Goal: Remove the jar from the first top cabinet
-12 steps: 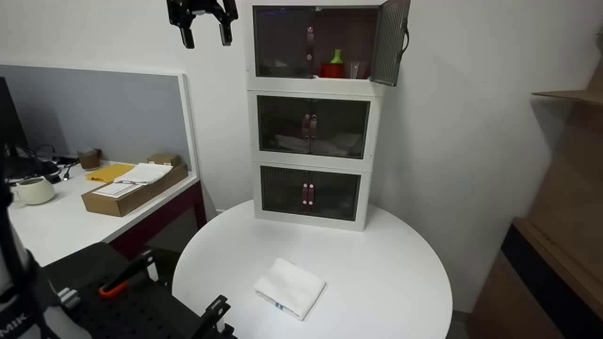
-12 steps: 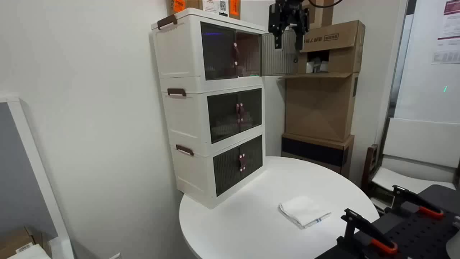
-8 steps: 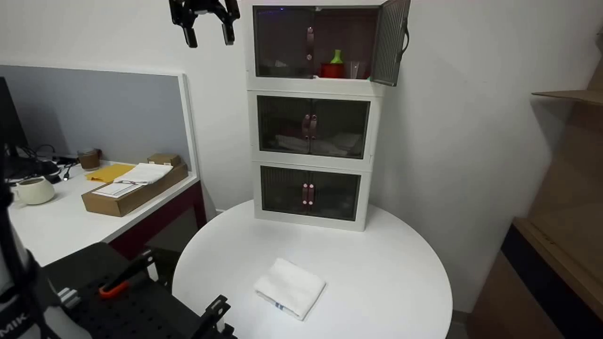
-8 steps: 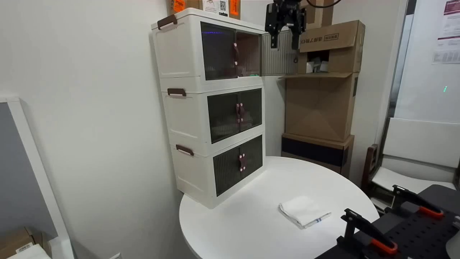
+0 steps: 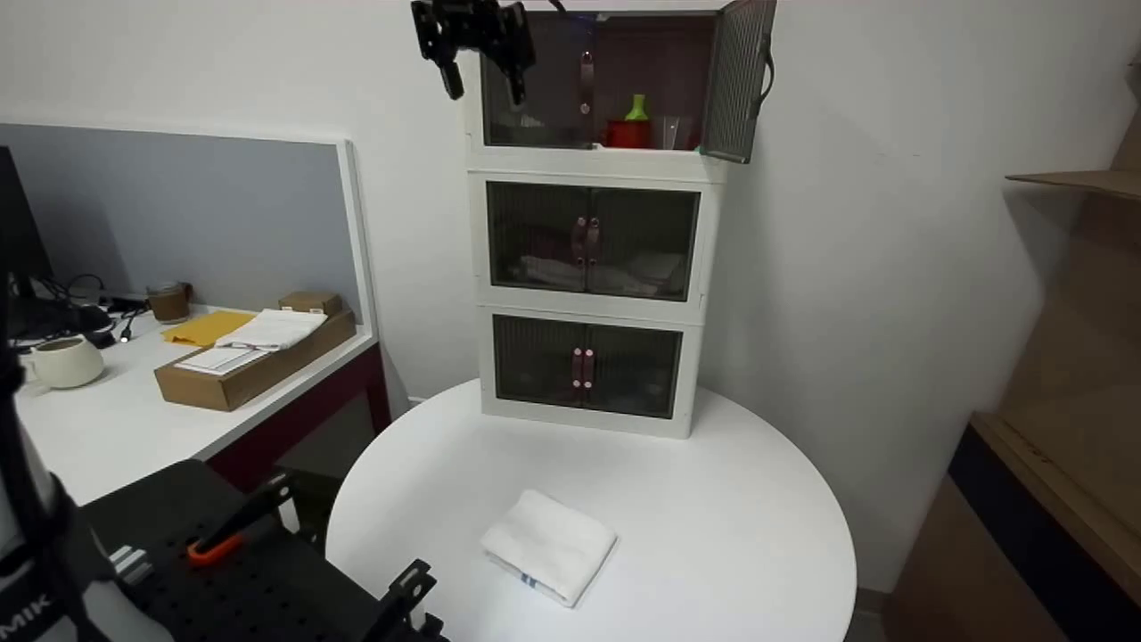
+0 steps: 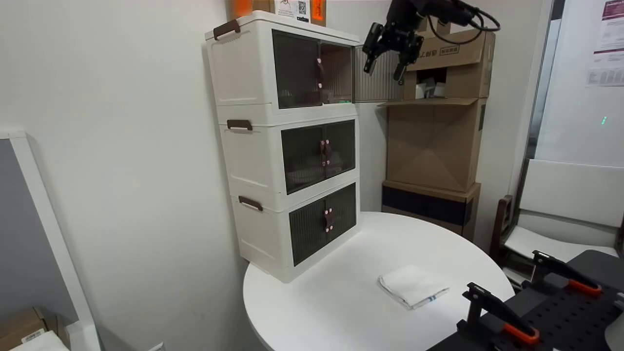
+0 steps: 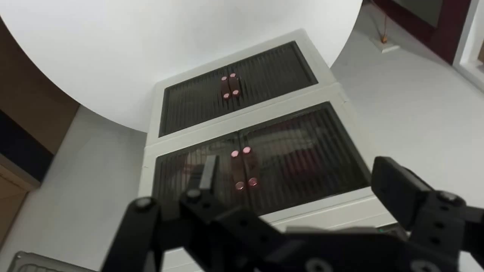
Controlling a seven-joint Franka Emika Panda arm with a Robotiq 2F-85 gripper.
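The first top cabinet (image 5: pixel 615 162) is the uppermost white unit; it also shows in an exterior view (image 6: pixel 239 68). Its right door (image 5: pixel 740 80) stands open and its left door (image 5: pixel 539 89) is shut. Inside, a small clear vessel (image 5: pixel 669 132) stands right of a red container (image 5: pixel 629 135); I cannot tell if it is the jar. A faint whitish shape (image 5: pixel 530 120) shows behind the left door. My gripper (image 5: pixel 486 89) is open and empty, in front of the cabinet and apart from it. It is tilted in an exterior view (image 6: pixel 384 72). The wrist view shows its spread fingers (image 7: pixel 298 170) before the middle unit.
A green item (image 5: pixel 636 107) sits at the red container. The stack's middle unit (image 5: pixel 588 299) and bottom unit (image 5: pixel 584 423) have shut doors. A folded white cloth (image 5: pixel 548 546) lies on the round table (image 5: pixel 713 517). Cardboard boxes (image 6: pixel 429 146) stand beyond the open door.
My gripper has moved right in an exterior view, overlapping the top cabinet's left door there, and has tilted. The cabinet, its door and its contents have not moved.
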